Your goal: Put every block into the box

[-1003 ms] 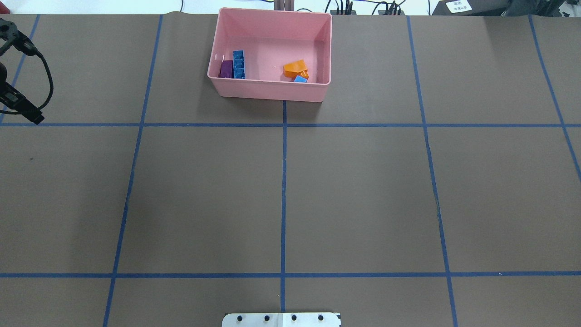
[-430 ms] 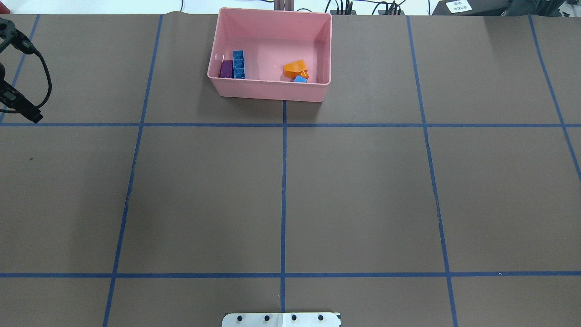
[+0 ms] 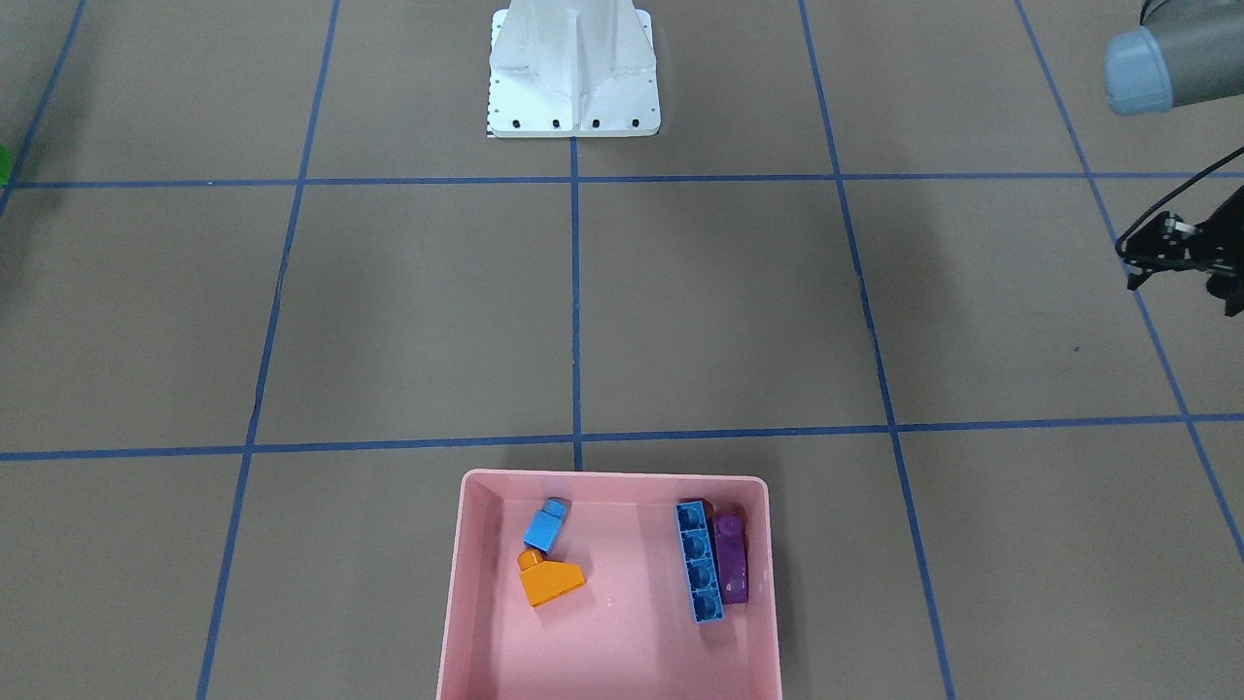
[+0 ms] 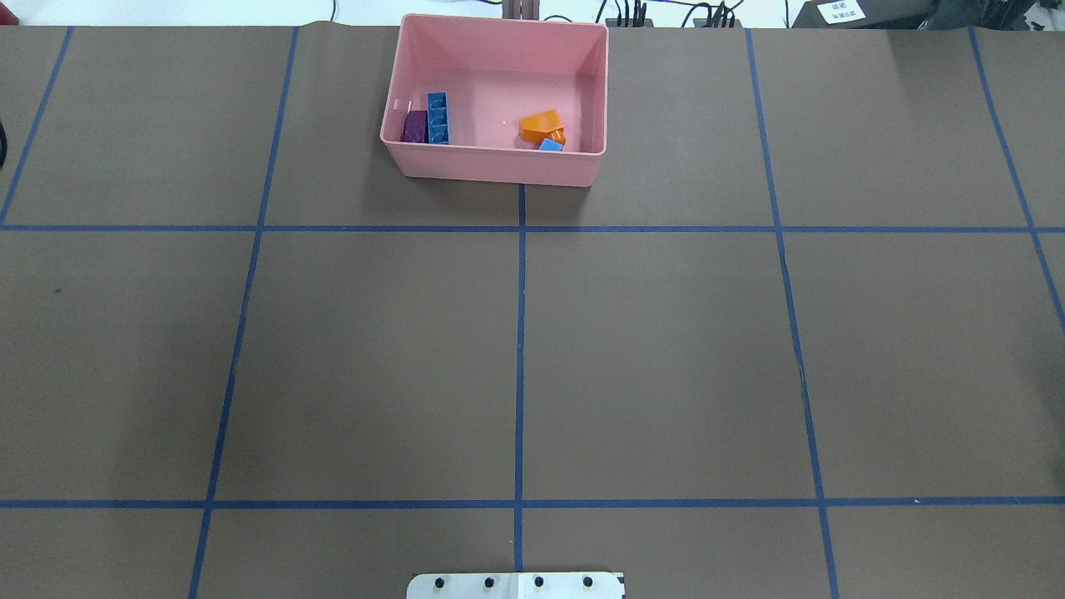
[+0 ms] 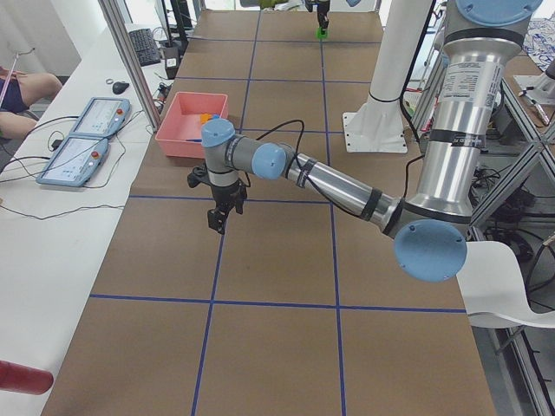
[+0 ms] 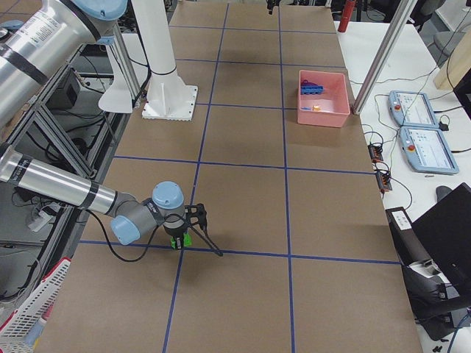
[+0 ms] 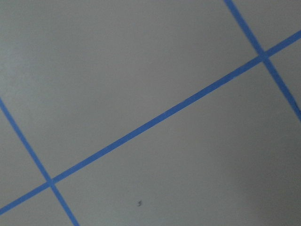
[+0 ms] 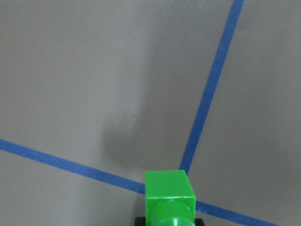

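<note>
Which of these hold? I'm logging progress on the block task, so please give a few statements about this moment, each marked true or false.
1. Four blocks lie in the pink box. True.
2. The green block lies in the box. False: the right gripper holds it, far from the box.
3. The purple block lies right beside the long blue block. True.
4. The orange block lies outside the box. False: it is inside, next to the small blue block.
</note>
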Controlling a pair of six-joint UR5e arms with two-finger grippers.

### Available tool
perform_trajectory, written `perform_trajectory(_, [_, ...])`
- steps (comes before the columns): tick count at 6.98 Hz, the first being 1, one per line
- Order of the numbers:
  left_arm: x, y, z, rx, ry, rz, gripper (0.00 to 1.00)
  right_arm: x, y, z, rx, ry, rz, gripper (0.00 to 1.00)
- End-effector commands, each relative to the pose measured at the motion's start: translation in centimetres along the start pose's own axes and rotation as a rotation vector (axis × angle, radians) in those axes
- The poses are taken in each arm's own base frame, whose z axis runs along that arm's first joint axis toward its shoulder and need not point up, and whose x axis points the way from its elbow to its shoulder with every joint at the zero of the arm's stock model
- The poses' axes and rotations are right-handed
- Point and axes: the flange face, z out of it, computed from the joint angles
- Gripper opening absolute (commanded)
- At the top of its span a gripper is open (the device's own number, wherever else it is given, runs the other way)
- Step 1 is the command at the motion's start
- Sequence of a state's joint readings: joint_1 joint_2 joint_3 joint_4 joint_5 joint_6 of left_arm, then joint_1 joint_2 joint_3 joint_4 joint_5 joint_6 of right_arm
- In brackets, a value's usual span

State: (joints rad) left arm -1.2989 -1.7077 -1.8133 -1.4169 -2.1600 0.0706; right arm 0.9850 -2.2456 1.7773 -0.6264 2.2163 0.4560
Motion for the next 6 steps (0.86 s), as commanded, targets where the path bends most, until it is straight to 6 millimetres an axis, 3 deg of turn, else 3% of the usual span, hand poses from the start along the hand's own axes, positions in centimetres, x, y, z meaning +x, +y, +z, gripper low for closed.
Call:
perform_trajectory(1, [-6.7, 3.9, -2.0, 0.029, -0.019, -0.076, 1.00, -3.7, -7.0, -3.3, 0.054, -0.084, 0.044, 0.00])
perform_trajectory(2, [-9.6, 6.3, -3.0, 0.042, -0.029, -0.081, 1.00, -6.4, -11.6, -5.4, 0.055, -0.078, 0.066, 0.00])
perform_trajectory(3, [-11.3, 9.0, -3.0, 0.054, 0.024, -0.139, 1.00, -9.1, -16.6, -7.5, 0.066, -0.075, 0.078, 0.00])
perform_trajectory(5, [-12.7, 13.1, -2.1, 0.087, 0.095, -0.160, 1.00, -15.2, -26.7, -11.8, 0.057, -0.064, 0.109, 0.00])
perform_trajectory(6, [-12.5, 13.7, -1.8, 0.085, 0.101, -0.170, 1.00, -19.2, -31.8, -14.7, 0.046, -0.054, 0.123, 0.00])
